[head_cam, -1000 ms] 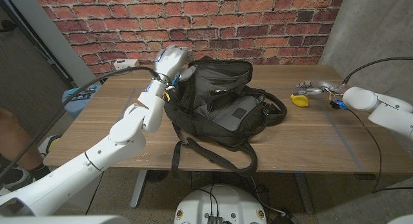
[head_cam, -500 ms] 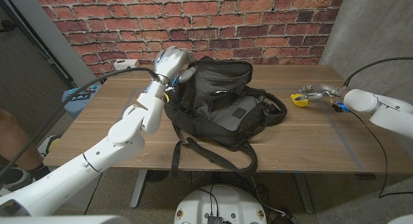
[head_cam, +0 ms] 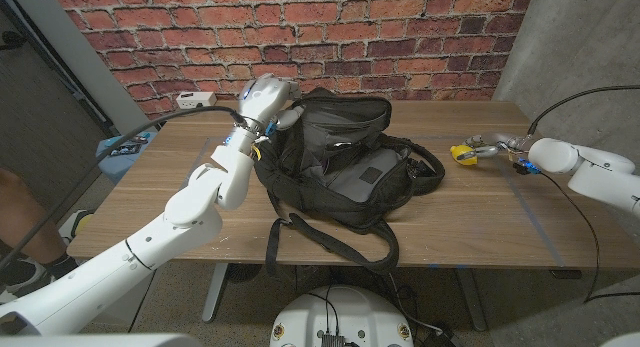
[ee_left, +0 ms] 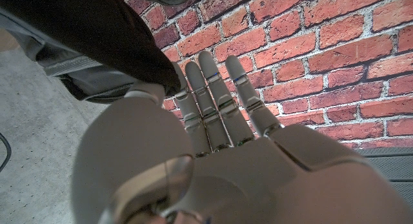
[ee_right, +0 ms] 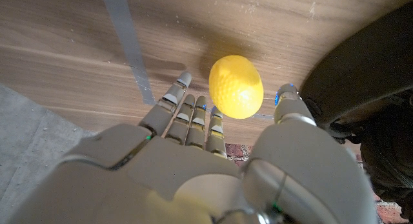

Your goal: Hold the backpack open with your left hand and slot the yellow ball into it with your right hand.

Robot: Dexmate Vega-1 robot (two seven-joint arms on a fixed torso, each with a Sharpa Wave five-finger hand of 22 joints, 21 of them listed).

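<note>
At the table's (head_cam: 480, 227) centre we see the black backpack (head_cam: 345, 167) lying open, its mouth gaping toward six o'clock and its straps (head_cam: 330, 242) trailing toward the near edge. Our left hand (head_cam: 266, 95) sits at the bag's ten o'clock corner, pressed against the upper rim of the opening; in the left wrist view the hand (ee_left: 213, 159) shows its fingers (ee_left: 210, 95) extended and close together against the dark fabric (ee_left: 84, 30), with the brick wall (ee_left: 335, 50) behind, and we cannot tell whether any finger is hooked over the rim. At three o'clock from the bag, well apart from it, our right hand (head_cam: 487, 144) reaches in from the table's right side with the yellow ball (head_cam: 462, 152) at its fingertips. In the right wrist view the ball (ee_right: 236, 86) appears between the fingers (ee_right: 193, 117) on one side and the thumb (ee_right: 290, 104) on the other, resting on the wood; the digits stand apart around it, and we cannot tell whether they actually clamp it. A strip of grey tape (ee_right: 129, 46) crosses the tabletop beside the ball, and the bag's dark edge (ee_right: 361, 62) shows in the same view. A white box (head_cam: 196, 98) lies at the far left edge, at eleven o'clock.
</note>
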